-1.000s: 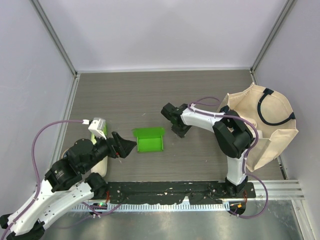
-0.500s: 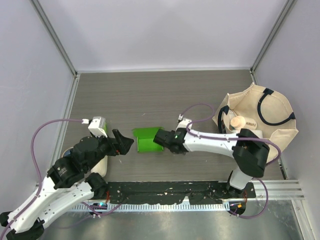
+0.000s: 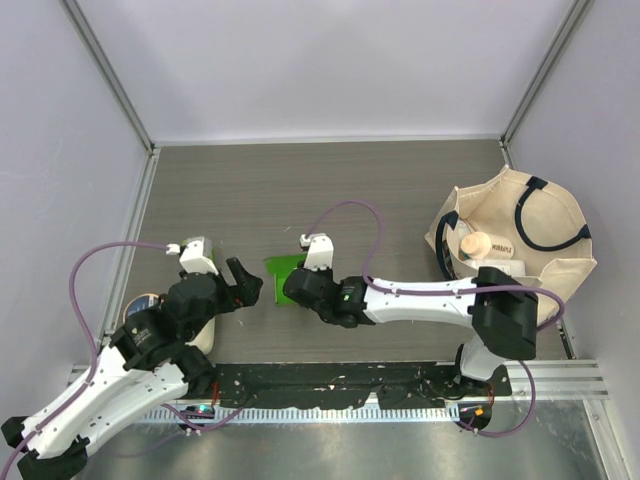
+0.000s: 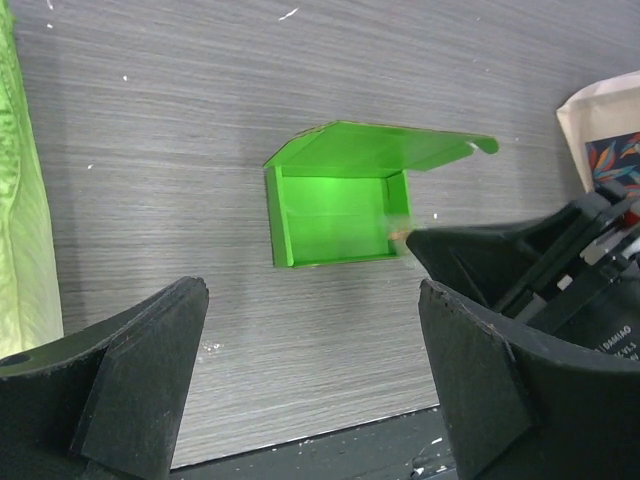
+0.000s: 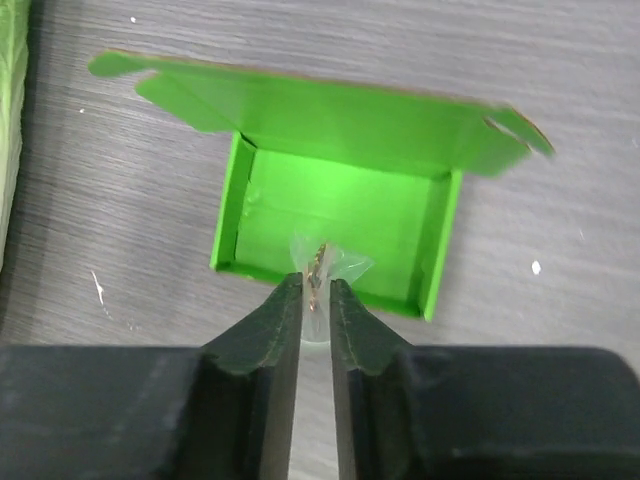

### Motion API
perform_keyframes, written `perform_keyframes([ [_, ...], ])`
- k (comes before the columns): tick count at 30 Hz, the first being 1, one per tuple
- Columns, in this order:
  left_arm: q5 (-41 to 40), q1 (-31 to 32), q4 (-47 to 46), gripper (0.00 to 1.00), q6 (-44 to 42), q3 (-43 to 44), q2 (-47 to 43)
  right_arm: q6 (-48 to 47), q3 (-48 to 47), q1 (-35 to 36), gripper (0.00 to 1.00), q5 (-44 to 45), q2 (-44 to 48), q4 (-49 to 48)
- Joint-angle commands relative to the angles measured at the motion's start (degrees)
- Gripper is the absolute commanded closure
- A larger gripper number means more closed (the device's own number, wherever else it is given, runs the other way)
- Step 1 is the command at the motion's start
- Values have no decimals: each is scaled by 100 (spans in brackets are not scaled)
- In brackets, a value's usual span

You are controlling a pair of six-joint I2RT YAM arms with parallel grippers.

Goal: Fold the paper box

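The bright green cardboard paper box lies open toward the tabletop's near edge, long axis left-right. The right claw, clenched on a small clear crinkled wrapper, hangs over its near wall; the left claw sits released, leftward.

Paper box bright green in & out, table grey w/ wood-grain streaks, tote bag beige w/ dark handles, cabbage pale green, cables purple.

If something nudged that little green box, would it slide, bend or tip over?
Thin card, so the green box is probably very light and would slide on the smooth table. Its walls are low, so tipping seems unlikely; the open lid flap would likely flex.
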State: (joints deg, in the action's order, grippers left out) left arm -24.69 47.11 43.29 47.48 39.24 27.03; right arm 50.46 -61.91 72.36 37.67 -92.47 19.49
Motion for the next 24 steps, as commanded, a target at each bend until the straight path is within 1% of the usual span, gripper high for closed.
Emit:
perform_keyframes([
  [1, -80, -18, -110, 9, 200, -83, 206, -1599, 90, -230, 73, -400, -210, -1429],
  [2, -97, -18, -127, 7, 200, -92, 294, -1705, 135, -370, 56, -523, -245, -1491],
  [4, -71, -27, -268, 6, 139, -162, 566, -2065, 205, -529, 38, -1013, -263, -1614],
  [5, 77, -79, -338, 5, 103, -171, 663, -2188, 249, -634, 24, -1077, -202, -1658],
  [8, 341, -228, -707, 5, -45, -215, 1067, -2820, 460, -705, 22, -1279, 157, -1659],
  [9, 655, -429, -960, 5, -133, -285, 1155, -2979, 565, -845, 23, -1480, 559, -1702],
  [10, 867, -570, -1110, 5, -221, -321, 1269, -3241, 801, -959, 23, -1682, 754, -1711],
  [11, 1061, -876, -1269, 5, -344, -373, 1322, -3366, 934, -1082, 25, -2232, 948, -1737],
  [12, 1411, -1018, -1610, 6, -397, -522, 1366, -3506, 1066, -1423, 26, -2560, 1341, -1755],
  [13, 1571, -1150, -1787, 8, -450, -601, 1454, -3777, 1302, -1574, 27, -3233, 1502, -1764],
  [14, 1729, -1361, -2119, 10, -581, -750, 1498, -3928, 1391, -1732, 27, -3509, 1677, -1773],
  [15, 1861, -1432, -2279, 19, -626, -821, 1533, -4095, 1610, -1969, 27, -3677, 1914, -1842],
  [17, 1766, -1503, -2543, 28, -618, -970, 1674, -4438, 1787, -2190, 27, -4177, 2065, -2131],
  [18, 1653, -1503, -2571, 30, -565, -989, 1744, -4552, 1857, -2391, 28, -4398, 2101, -2194],
  [20, 1704, -1512, -2868, 27, -582, -1076, 1920, -4850, 1849, -2550, 28, -4968, 2031, -2326],
  [21, 1695, -1503, -2931, 20, -600, -1077, 1990, -4905, 1727, -2629, 29, -5084, 1848, -2318],
  [24, 1564, -1512, -3334, 15, -888, -1147, 2280, -5203, 1367, -2788, 35, -5252, 1513, -2142],
])
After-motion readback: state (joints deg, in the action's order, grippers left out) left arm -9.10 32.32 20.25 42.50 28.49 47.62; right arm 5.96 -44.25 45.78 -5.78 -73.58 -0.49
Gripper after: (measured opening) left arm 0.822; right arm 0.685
